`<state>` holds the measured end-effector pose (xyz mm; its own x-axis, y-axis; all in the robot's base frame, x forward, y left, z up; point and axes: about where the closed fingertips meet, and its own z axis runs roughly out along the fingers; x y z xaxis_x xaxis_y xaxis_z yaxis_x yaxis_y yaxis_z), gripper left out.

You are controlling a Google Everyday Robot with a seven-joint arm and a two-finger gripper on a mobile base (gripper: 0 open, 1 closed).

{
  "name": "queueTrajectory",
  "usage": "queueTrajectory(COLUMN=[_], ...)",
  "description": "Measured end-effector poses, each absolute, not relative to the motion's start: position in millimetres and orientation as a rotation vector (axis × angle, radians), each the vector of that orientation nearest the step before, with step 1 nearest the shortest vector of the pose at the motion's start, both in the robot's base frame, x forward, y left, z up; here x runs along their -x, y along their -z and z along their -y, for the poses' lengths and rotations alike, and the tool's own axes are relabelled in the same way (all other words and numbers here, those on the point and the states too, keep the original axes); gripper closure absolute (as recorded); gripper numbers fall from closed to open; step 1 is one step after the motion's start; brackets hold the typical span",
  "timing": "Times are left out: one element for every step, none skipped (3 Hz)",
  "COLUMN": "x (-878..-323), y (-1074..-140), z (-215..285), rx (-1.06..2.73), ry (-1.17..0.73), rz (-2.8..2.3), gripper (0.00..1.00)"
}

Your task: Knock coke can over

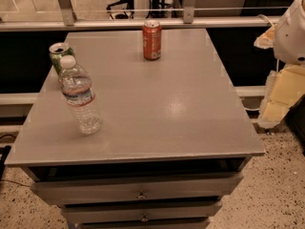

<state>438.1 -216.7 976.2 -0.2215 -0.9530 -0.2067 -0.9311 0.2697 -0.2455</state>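
Note:
The coke can (152,40), red-orange with white lettering and a silver top, stands upright near the back edge of the grey cabinet top (157,109), about at its middle. My gripper (280,93) is at the right edge of the view, beside and outside the cabinet's right side, far from the can. It shows as pale yellow parts under the white arm housing (291,30). It touches nothing on the cabinet.
A green can (60,55) stands upright at the back left. A clear plastic water bottle (80,97) stands just in front of it. Drawers with small knobs (141,194) face the front. A rail (143,24) runs behind the cabinet.

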Motion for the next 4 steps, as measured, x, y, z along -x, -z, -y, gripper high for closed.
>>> queueTrajectory(x=[-438.1, -457.4, -506.5, -576.0], y=[-976.2, -972.9, -966.5, -957.6], z=[216.6, 218.4, 216.9, 199.1], rx=[1.725, 1.675, 1.564, 1.414], ry=[0.099, 0.08, 0.001, -0.15], rz=[-2.232, -2.188, -2.084, -1.942], gripper=[0.0, 0.0, 0.0, 0.0])
